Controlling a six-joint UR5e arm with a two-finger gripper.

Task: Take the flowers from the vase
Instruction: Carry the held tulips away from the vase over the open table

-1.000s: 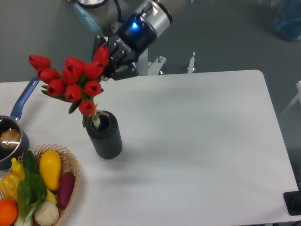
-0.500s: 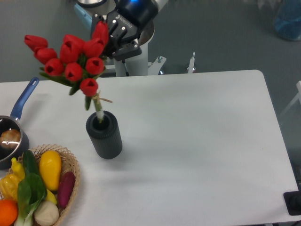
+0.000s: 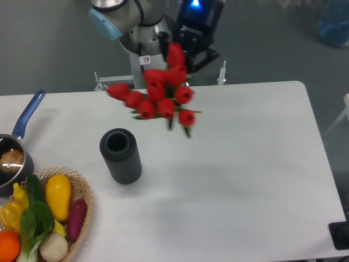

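White rounded table [image 3: 245,164] on grey floor [image 3: 54,49], blue translucent object [image 3: 334,24] at top right corner

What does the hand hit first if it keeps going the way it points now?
The flowers it already carries. Past them, roughly down and left, probably the bare table right of the vase; depth is unclear from this single view.

A small round warning sticker [image 3: 146,59] sits on the arm; no text is legible.
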